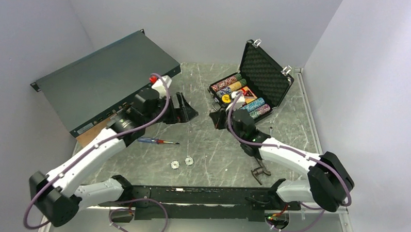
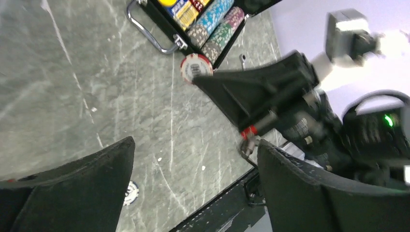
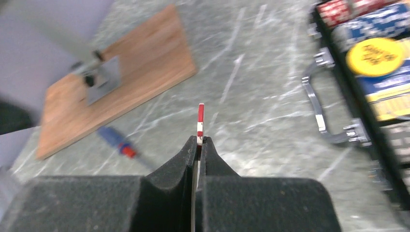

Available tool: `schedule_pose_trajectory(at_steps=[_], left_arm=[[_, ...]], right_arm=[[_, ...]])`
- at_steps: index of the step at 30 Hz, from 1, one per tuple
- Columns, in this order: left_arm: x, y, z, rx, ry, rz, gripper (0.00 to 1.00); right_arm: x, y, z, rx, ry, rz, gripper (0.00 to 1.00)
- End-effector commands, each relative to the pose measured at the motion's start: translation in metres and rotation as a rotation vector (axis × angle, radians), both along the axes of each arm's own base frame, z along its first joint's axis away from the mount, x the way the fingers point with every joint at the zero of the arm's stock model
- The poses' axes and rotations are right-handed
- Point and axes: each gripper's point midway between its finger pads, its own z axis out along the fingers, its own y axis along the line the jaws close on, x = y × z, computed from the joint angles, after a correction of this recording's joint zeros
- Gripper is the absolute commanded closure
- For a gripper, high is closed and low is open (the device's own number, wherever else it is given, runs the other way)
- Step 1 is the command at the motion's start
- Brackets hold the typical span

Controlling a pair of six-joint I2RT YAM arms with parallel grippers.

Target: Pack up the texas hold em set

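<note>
The black briefcase (image 1: 266,77) stands open at the back right with its foam lid up and rows of multicoloured chips (image 1: 238,89) and a yellow disc (image 3: 374,55) inside. My right gripper (image 3: 199,141) is shut on a red-white chip (image 3: 200,121) held edge-on, above the table just left of the case's handle (image 3: 319,106). That chip (image 2: 196,67) also shows in the left wrist view. My left gripper (image 1: 185,111) is open and empty, facing the right one. Two small white-grey chips (image 1: 174,165) (image 1: 189,160) lie near the front; one of them (image 2: 130,192) shows in the left wrist view.
A red-blue handled screwdriver (image 1: 156,141) lies left of centre. A small silver wrench (image 1: 271,129) lies in front of the case's right end. A large dark rack panel (image 1: 106,79) leans at the back left over a wooden board (image 3: 116,82).
</note>
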Motion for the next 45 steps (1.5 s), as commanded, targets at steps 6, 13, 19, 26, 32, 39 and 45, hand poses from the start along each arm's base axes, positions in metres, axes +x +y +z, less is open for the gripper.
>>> schedule_pose_trajectory(at_steps=[6,13,19,26,32,39,45], left_arm=[[-0.022,0.070,0.111,0.310,-0.456,-0.046,0.01],[-0.015,0.092,0.091,0.449,-0.587,-0.016,0.01],[-0.029,0.078,0.081,0.396,-0.650,-0.120,0.00],[-0.040,0.076,0.083,0.353,-0.696,-0.148,0.01],[-0.044,0.070,0.080,0.331,-0.692,-0.180,0.01],[-0.043,0.071,0.079,0.337,-0.692,-0.176,0.01],[-0.040,0.066,0.070,0.349,-0.664,-0.200,0.01]], right_arm=[[0.108,-0.068,-0.015,-0.339,0.088,-0.168,1.00],[0.174,-0.059,-0.040,-0.462,0.185,-0.004,1.00],[0.222,-0.056,-0.058,-0.616,0.251,0.006,1.00],[0.248,-0.056,-0.063,-0.707,0.235,0.015,1.00],[0.254,-0.050,-0.079,-0.709,0.259,0.036,1.00],[0.257,-0.051,-0.098,-0.754,0.269,0.034,0.97],[0.256,-0.046,-0.095,-0.791,0.256,0.012,0.68]])
